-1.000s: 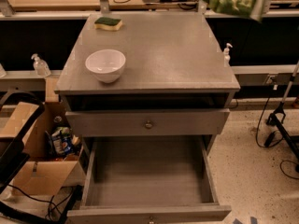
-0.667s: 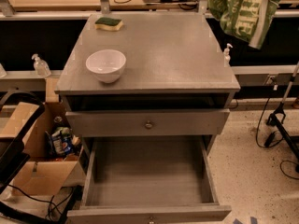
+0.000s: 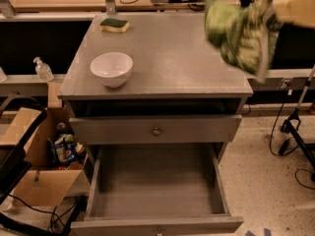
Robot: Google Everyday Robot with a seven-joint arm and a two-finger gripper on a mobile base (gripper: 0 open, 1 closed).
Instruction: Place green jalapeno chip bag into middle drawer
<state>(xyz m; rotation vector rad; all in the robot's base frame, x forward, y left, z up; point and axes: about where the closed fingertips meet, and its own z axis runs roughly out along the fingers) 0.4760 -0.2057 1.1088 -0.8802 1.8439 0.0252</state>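
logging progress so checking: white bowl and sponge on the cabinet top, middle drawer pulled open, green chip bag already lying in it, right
No: the green jalapeno chip bag is not in the middle drawer. The camera view shows it in the air by the claw, over the right edge of the cabinet top. The bowl, sponge and open drawer are as you said.

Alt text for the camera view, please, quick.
The pincer, top right, holds the chip bag in the air over the right edge of the cabinet. The middle drawer below stands open. A bowl and sponge sit on the cabinet top.
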